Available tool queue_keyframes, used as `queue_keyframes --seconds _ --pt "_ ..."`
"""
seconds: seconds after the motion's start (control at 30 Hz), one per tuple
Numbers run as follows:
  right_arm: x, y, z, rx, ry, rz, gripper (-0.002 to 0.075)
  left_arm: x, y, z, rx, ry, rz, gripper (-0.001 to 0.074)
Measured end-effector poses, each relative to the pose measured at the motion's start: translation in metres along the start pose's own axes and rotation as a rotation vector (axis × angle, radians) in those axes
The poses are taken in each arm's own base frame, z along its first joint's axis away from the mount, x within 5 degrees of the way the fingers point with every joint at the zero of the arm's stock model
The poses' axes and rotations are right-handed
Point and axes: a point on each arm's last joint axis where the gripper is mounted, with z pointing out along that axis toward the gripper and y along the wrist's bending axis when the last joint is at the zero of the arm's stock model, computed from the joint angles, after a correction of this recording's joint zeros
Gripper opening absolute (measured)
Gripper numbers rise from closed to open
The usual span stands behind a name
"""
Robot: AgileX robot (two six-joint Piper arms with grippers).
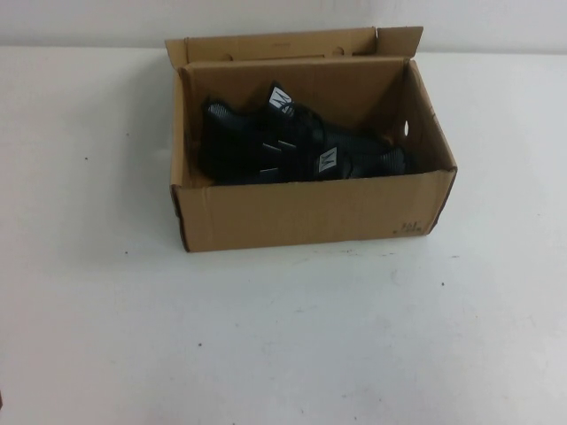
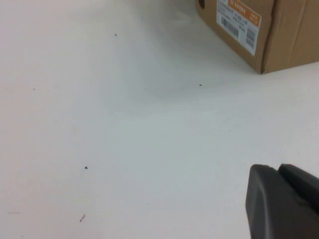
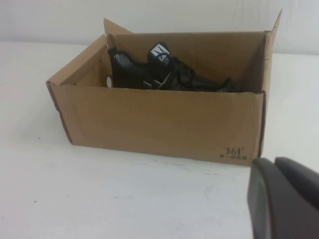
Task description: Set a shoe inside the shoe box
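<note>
We find the brown corrugated cardboard shoe box (image 1: pixel 310 212) standing open on the white table (image 1: pixel 266 336), lid flap raised behind. Inside lie two black mesh-knit sneakers; the shoe (image 1: pixel 345 161) nearest the front wall rests beside its twin (image 1: pixel 244 133), white tongue tags showing. The left gripper (image 2: pixel 279 172) sits low over bare table, fingers clenched on nothing, the box corner well apart. The right gripper (image 3: pixel 274 164) sits before the box's front wall, fingers also clenched and empty, the shoe well away inside.
</note>
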Motion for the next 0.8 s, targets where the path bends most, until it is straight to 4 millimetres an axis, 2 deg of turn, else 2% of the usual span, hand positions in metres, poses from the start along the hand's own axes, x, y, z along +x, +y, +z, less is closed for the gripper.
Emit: queue_keyframes --seconds 0.8 --pt "0.0002 0.0001 0.0000 -0.001 0.002 0.002 -0.0017 0.0002 0.0000 0.0000 0.000 0.002 -0.025 -0.0001"
